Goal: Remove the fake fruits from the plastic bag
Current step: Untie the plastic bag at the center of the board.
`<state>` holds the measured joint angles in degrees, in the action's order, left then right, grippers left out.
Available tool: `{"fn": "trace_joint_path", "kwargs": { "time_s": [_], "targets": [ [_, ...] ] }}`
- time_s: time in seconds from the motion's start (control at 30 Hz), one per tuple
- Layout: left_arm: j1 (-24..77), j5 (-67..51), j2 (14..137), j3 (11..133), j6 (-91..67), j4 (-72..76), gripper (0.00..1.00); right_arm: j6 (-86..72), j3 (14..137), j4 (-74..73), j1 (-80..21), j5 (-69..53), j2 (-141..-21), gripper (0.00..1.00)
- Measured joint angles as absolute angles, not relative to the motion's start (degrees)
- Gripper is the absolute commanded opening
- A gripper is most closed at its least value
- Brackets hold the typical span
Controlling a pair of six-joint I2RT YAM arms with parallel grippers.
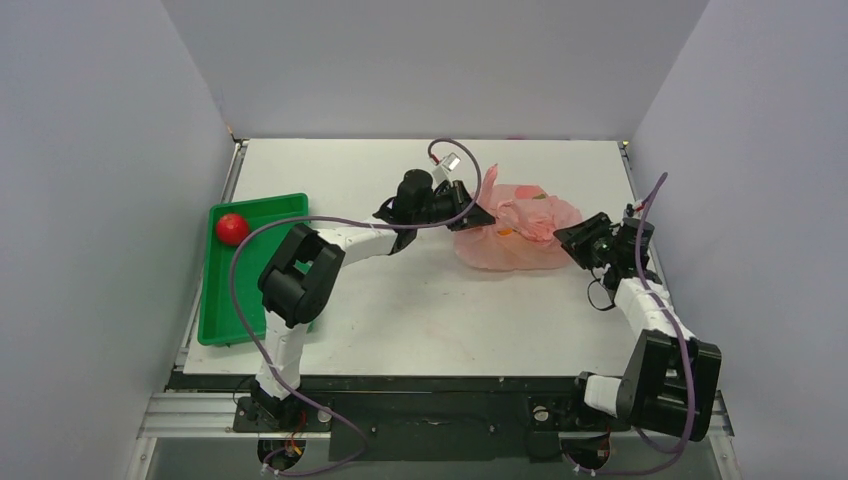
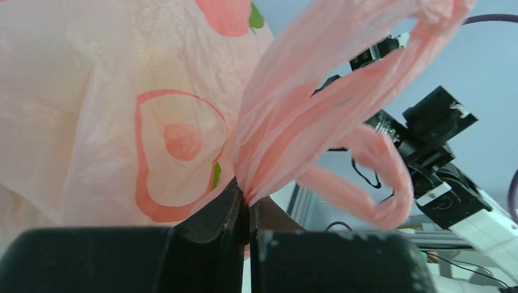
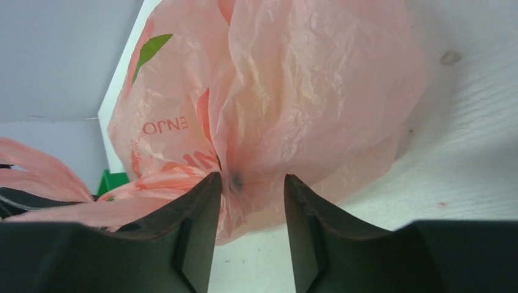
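Note:
The pink plastic bag lies crumpled on the table right of centre. My left gripper is at its left end, shut on a bunched handle of the bag. My right gripper is at the bag's right end, open, with a fold of the bag between its fingers. A faint orange spot shows through the plastic. The fake fruits are otherwise hidden inside the bag.
A green tray stands at the left edge of the table with a red round fruit in it. White walls close in the table on the left, back and right.

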<state>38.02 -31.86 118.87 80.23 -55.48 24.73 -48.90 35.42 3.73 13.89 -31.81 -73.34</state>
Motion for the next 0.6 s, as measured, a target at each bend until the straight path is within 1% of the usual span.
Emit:
{"fn": "trace_joint_path", "kwargs": {
  "time_s": [0.1,0.23,0.33,0.37,0.5,0.6],
  "targets": [
    [38.0,-33.4,119.1,80.0,-59.5,29.4,0.0,-45.3,35.5,0.6,13.3,-28.0,-68.6,0.51],
    [38.0,-34.6,119.1,80.0,-62.6,32.8,0.0,-39.6,36.7,-4.6,9.3,-21.4,-61.2,0.57],
    [38.0,-34.9,119.2,80.0,-63.8,33.5,0.0,-34.8,39.2,-8.1,2.9,-15.2,-56.9,0.61],
    [38.0,-35.0,119.3,80.0,-64.1,33.6,0.0,-33.5,39.8,-8.6,1.2,-13.6,-56.1,0.65],
    [38.0,-35.2,119.9,80.0,-65.0,33.7,0.0,-27.4,42.7,-11.9,-7.3,-5.1,-54.3,0.75],
    [38.0,-35.4,120.6,80.0,-65.4,33.6,0.0,-23.5,45.4,-15.3,-14.3,3.4,-55.1,0.77]
  ]
}}
